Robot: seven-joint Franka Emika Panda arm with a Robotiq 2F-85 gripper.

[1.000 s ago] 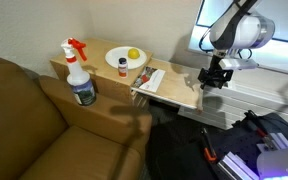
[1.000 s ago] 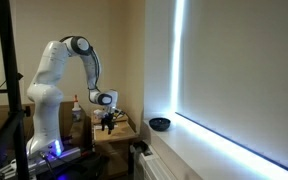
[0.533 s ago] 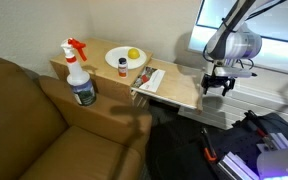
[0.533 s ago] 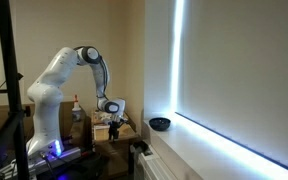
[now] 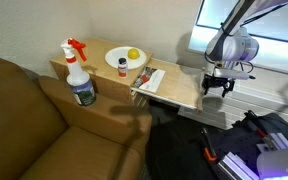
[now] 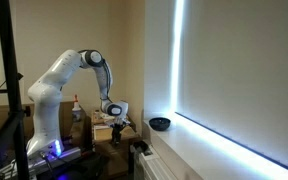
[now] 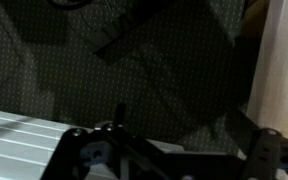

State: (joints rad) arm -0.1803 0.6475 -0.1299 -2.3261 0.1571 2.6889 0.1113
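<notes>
Wooden table next to a brown couch, and the gripper hangs just off the table end away from the couch, jaws spread wide, nothing in them, one finger touching the table end. Closest thing is a white envelope lying flat on the table, apart from the gripper and just beside a plate with a yellow fruit. Spray bottle stands upright at the couch end. Wrist view mostly shows a dark textured surface below
</notes>
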